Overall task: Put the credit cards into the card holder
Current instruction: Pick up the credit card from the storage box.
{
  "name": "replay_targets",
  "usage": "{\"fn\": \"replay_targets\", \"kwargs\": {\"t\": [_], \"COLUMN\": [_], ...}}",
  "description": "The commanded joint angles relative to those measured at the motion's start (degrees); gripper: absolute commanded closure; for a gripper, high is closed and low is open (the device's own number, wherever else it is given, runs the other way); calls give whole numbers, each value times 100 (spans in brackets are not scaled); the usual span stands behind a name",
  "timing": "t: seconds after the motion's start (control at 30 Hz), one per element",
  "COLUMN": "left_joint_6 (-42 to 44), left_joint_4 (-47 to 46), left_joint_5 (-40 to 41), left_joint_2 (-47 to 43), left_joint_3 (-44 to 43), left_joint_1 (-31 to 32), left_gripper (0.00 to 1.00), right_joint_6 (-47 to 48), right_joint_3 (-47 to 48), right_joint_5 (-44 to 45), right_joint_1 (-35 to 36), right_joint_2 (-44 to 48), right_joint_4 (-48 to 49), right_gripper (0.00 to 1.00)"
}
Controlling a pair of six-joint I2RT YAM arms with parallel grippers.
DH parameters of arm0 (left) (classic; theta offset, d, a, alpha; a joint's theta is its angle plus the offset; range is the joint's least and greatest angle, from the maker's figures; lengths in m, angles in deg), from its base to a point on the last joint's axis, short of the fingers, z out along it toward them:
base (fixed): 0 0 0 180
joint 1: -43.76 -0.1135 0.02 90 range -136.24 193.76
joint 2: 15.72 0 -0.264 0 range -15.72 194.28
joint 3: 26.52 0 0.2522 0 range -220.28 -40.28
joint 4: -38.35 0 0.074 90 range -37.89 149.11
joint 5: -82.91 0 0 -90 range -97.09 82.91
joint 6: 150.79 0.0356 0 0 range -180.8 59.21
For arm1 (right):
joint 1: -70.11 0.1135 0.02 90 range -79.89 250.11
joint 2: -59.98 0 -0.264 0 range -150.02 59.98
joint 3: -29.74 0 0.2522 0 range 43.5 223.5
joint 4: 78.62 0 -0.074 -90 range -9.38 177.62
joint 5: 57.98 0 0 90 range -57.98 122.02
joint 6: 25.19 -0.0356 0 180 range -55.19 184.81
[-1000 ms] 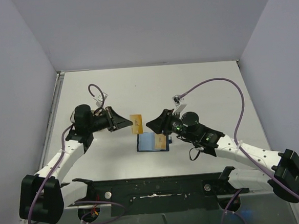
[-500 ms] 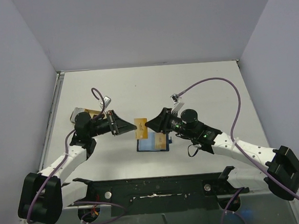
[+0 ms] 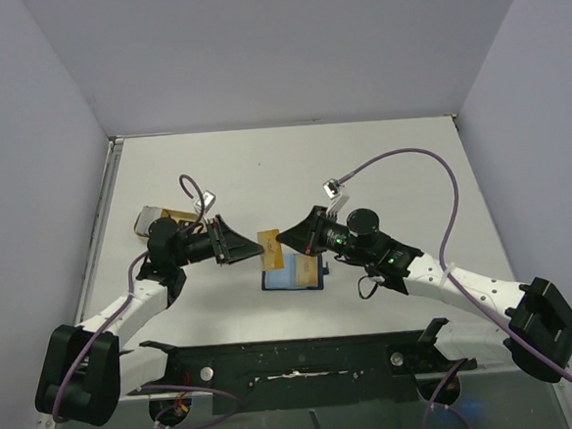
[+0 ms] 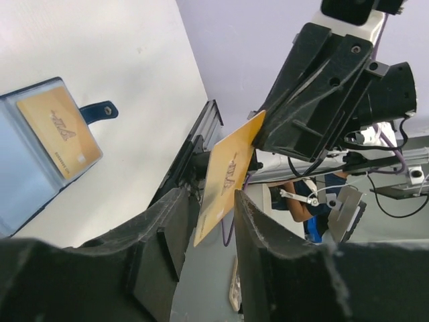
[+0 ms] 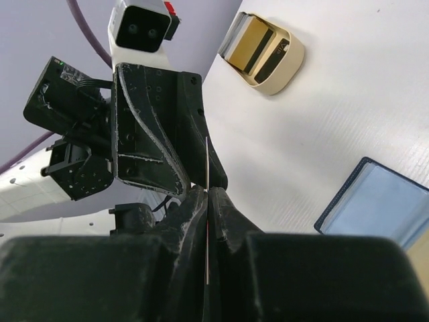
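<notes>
A gold credit card hangs in the air above the table, and my right gripper is shut on its right end. My left gripper is open, its fingers either side of the card's left end with gaps showing. From the right wrist the card is a thin edge-on line pinched between the pads. The card holder lies open and flat just below, lighter blue inside, with another gold card in it and its snap tab sticking out.
A beige shallow tray sits at the left behind my left arm, holding a tan card with a dark stripe. The arms' black base rail runs along the near edge. Grey walls close in the table's sides and back.
My right gripper has shut on the gold card's end. My left gripper has opened from its grip on the card. Both arms shifted slightly toward each other.
</notes>
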Motion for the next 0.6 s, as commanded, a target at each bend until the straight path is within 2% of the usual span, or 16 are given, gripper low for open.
{"fn": "replay_targets", "kwargs": {"t": [0.0, 0.13, 0.23, 0.47, 0.57], "left_joint_6": [815, 2021, 2551, 2980, 2894], "left_joint_4": [837, 2614, 3395, 3934, 3831], "left_joint_5": [170, 895, 1346, 2433, 2755], "left_joint_2": [-39, -138, -143, 177, 414], "left_joint_3": [-237, -654, -858, -903, -807], "left_joint_1": [16, 39, 106, 512, 679], "left_gripper": [65, 61, 60, 59, 60], "right_joint_6": [47, 154, 186, 220, 285], "right_joint_3": [65, 256, 366, 551, 502], "right_joint_5": [228, 793, 1230, 1797, 1663], "right_joint_1": [-21, 3, 14, -15, -78], "right_joint_2": [-4, -112, -246, -795, -963], "right_joint_4": [76, -801, -1346, -1954, -1838], "right_gripper": [100, 100, 100, 100, 100]}}
